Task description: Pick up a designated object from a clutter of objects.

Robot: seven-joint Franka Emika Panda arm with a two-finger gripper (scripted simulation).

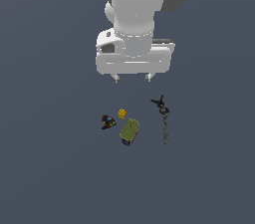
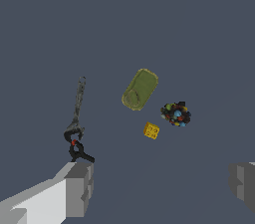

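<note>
The designated object, a tiny yellow-orange cube (image 1: 122, 113) (image 2: 151, 130), lies on the dark floor among the clutter of objects. Beside it sit an olive-green oblong block (image 1: 129, 131) (image 2: 140, 89) and a dark multicoloured lump (image 1: 108, 121) (image 2: 176, 114). A thin grey rod with a black-red head (image 1: 164, 118) (image 2: 76, 121) lies toward the exterior view's right. My gripper (image 1: 133, 77) (image 2: 160, 188) hangs open well above the floor, apart from the cube, with nothing between its fingers (image 2: 79, 188).
The white arm body (image 1: 142, 9) fills the upper middle of the exterior view. Plain dark grey floor (image 1: 50, 168) surrounds the small cluster on all sides.
</note>
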